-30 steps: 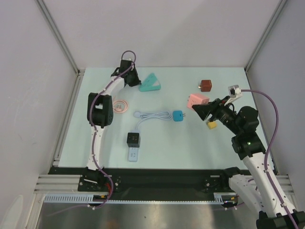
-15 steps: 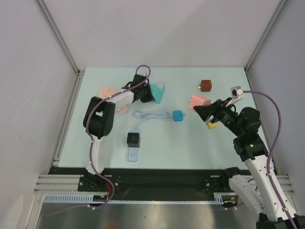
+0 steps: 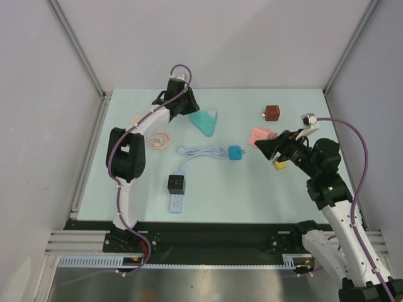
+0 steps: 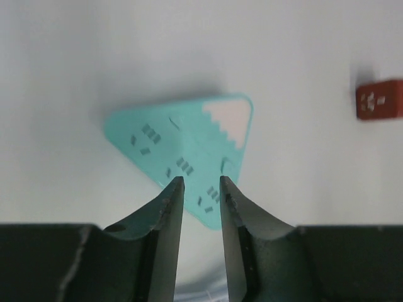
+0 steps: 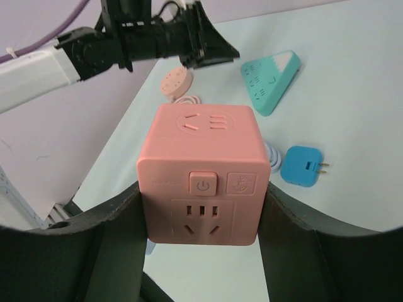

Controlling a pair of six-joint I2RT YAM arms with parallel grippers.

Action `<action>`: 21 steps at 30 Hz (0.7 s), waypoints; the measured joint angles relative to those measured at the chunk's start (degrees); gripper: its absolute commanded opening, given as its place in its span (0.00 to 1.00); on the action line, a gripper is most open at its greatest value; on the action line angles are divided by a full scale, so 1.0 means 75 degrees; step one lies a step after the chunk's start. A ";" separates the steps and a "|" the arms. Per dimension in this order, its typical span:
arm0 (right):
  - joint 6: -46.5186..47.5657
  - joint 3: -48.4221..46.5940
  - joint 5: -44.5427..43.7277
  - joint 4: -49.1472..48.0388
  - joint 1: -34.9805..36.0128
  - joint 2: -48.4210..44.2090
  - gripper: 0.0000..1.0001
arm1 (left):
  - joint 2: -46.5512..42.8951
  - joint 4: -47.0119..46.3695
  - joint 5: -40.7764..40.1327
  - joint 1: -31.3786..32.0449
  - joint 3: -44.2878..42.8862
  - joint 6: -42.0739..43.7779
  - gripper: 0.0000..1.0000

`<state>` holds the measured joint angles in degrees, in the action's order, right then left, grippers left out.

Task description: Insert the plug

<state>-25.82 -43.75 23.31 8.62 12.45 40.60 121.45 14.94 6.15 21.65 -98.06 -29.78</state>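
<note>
The blue plug lies mid-table beside a white cable; it also shows in the right wrist view. My right gripper is shut on a pink socket cube, one finger on each side, its socket face toward the camera. My left gripper is at the back, its fingers a narrow gap apart and empty, just over a teal triangular power strip.
A red-brown cube sits at the back right. A black cube stands on a white strip near the front. Pink coil and pink disc lie at the left. A yellow piece shows under my right wrist.
My left gripper swung right to the teal strip, then drew back. The teal strip has slid right and nearer and turned. My right gripper and the pink cube have barely moved.
</note>
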 measured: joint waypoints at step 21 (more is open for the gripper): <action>0.0204 0.0000 0.0009 -0.0041 0.0000 0.0318 0.00 | 0.3468 0.0903 -0.0017 -0.0766 -0.4057 0.0571 0.27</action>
<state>-24.29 -43.75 23.38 8.32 12.45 42.98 147.46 21.71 6.02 15.90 -128.49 -25.50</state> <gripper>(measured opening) 0.644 0.276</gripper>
